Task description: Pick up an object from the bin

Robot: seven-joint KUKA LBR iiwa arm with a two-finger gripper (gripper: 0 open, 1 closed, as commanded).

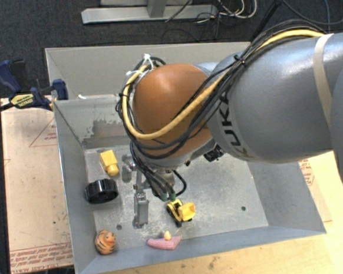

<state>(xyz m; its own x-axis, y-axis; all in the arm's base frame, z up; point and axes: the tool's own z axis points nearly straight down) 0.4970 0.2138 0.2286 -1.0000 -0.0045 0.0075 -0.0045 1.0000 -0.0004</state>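
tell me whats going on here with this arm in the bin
A robot arm is reaching into a grey metal bin to pick something out. Its gripper is down near the bin floor, just left of a small yellow toy vehicle. A black ring, a yellow block, an orange striped ball and a pink piece lie on the floor around it. Nothing looks lifted yet.
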